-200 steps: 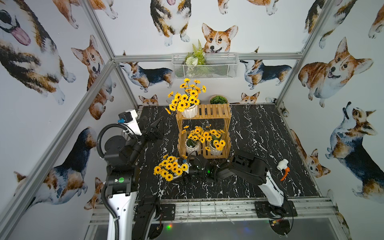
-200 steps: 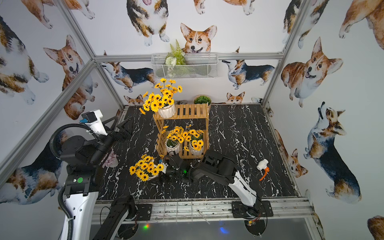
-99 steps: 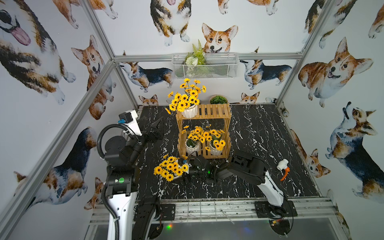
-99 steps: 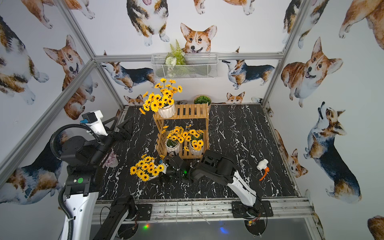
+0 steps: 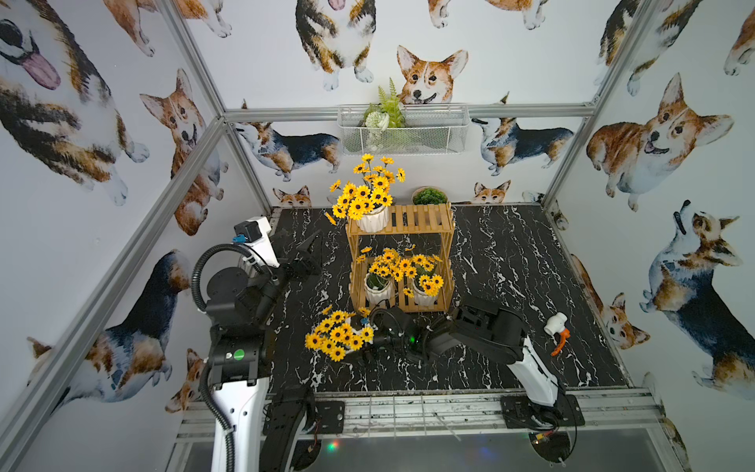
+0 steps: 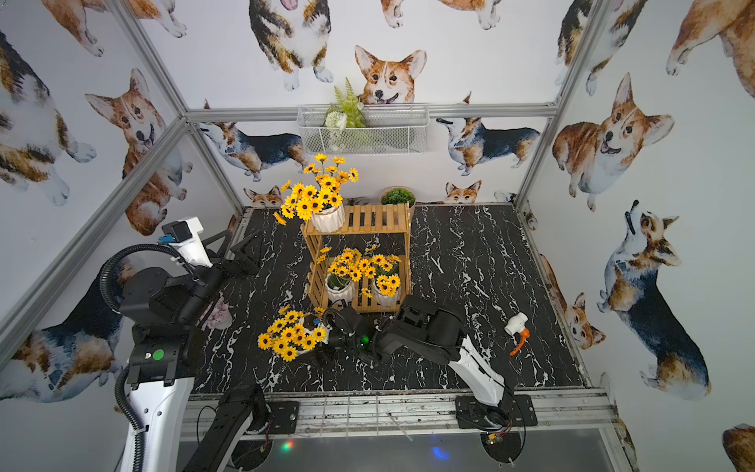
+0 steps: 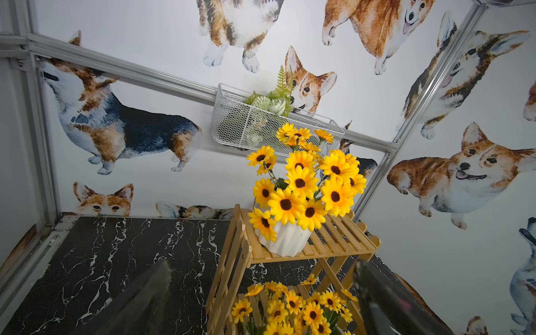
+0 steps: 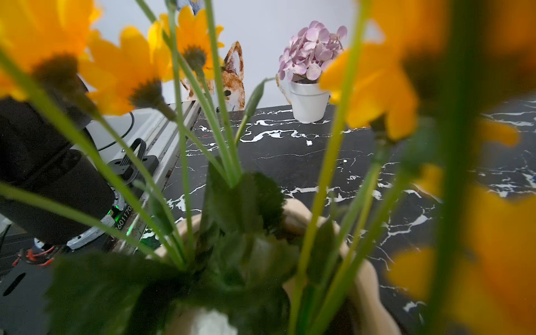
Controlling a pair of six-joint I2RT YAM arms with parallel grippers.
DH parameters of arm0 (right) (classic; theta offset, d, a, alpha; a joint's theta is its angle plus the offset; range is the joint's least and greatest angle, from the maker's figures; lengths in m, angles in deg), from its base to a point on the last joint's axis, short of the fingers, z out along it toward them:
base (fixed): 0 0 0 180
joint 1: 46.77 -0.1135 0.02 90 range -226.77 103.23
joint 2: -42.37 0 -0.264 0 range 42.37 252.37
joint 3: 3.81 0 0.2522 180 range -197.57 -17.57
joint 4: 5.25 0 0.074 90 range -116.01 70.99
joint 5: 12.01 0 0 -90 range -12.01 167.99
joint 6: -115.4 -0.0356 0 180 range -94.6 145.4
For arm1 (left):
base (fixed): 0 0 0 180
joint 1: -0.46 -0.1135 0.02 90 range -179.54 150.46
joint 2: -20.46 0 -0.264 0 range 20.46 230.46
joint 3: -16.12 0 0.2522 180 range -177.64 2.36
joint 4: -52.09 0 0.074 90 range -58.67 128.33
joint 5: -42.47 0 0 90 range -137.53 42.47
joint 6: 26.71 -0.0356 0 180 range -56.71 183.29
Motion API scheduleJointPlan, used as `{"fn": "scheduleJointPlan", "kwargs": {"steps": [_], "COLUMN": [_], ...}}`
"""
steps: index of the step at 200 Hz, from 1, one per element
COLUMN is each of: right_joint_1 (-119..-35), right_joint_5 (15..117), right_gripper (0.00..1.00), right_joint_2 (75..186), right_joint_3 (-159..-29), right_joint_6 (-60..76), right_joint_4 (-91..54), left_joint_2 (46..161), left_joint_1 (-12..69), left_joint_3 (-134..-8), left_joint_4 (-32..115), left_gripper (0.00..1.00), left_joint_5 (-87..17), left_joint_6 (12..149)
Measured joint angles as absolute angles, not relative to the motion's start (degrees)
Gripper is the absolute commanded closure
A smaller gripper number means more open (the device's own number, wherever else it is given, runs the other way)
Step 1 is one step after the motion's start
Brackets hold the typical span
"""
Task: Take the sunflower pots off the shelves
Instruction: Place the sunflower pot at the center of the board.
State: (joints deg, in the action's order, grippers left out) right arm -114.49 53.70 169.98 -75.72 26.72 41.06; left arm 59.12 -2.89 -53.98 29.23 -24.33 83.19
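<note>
fingers (image 7: 145, 293) of the left gripper (image 5: 303, 247), dark and smooth, stand spread on nothing, to one side of the shelves (image 5: 425, 218). the shelves are two tiers of pale wooden slats on slim posts. the first pot (image 5: 372, 221), ribbed white under bushy yellow dark-centred blooms, stands at the upper tier's end. a second pot (image 5: 378, 288) and third pot (image 5: 425, 297) sit side by side below. the fourth pot (image 5: 337, 337) rests on the black, white-veined marble-look table (image 5: 510, 253) with the right gripper (image 5: 361, 350) low against it. stems hide its fingers, so i cannot tell whether they clamp it.
</note>
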Motion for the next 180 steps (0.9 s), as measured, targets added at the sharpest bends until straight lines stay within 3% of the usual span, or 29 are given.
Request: {"fn": "scheduleJointPlan", "kwargs": {"steps": [77,180], "right_joint_1": [-114.5,-114.5], "right_joint_5": [53.4,53.3], "right_gripper": [0.00,0.00], "right_joint_2": [170.0,169.9], "right_joint_3": [-75.8,-75.8], "right_joint_6": [26.9,27.1], "right_joint_4": [38.9,37.1], "left_joint_2": [59.2,59.1], "left_joint_1": [-2.9,-2.9], "left_joint_3": [-54.0,-54.0], "left_joint_4": [29.0,28.5], "left_gripper": [0.00,0.00], "left_joint_5": [-24.4,-24.4], "left_joint_6": [83.0,82.9]}}
